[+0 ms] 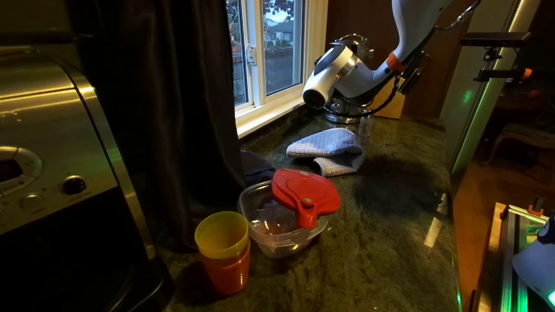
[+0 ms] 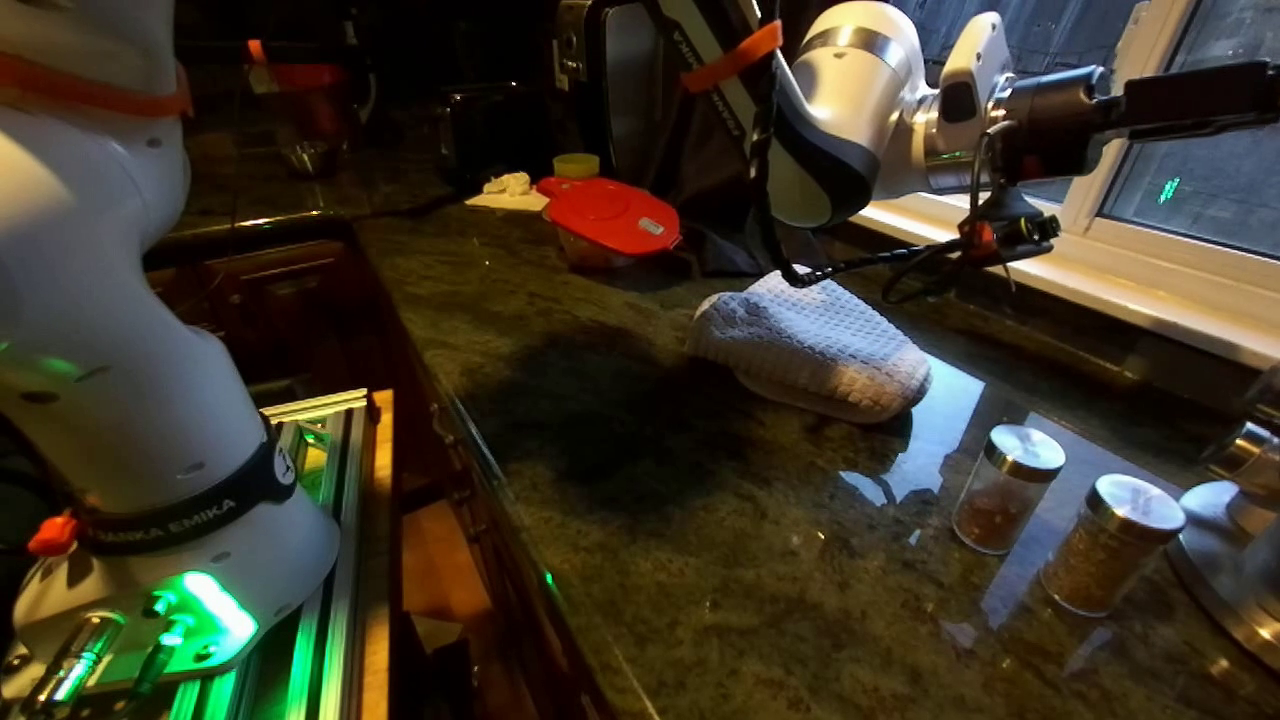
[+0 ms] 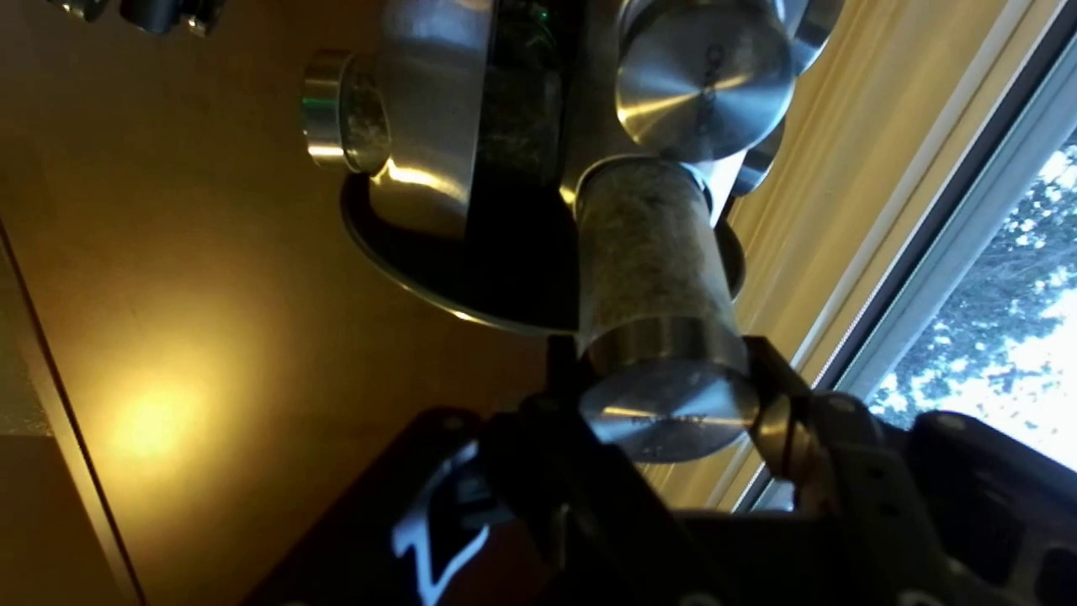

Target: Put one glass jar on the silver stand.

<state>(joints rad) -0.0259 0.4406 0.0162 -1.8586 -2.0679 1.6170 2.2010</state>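
In an exterior view, two clear cylindrical glass jars point(image 2: 1008, 495) sit left of the tall silver metal stand point(image 2: 1235, 560); farther back lies the folded pale cloth towel point(image 2: 820, 345), and beyond it the wide clear bowl point(image 2: 590, 253) under the flat red lid point(image 2: 612, 215). In the wrist view, another such glass jar point(image 3: 660, 295) is between the fingers of the black gripper point(image 3: 669, 366), base at the stand.

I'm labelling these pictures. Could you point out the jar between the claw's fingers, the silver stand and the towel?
Jar point(image 3: 658, 265): wrist view, on its glass side.
Silver stand point(image 3: 432, 126): wrist view, on its metal side.
Towel point(image 2: 818, 335): in an exterior view, on its top.
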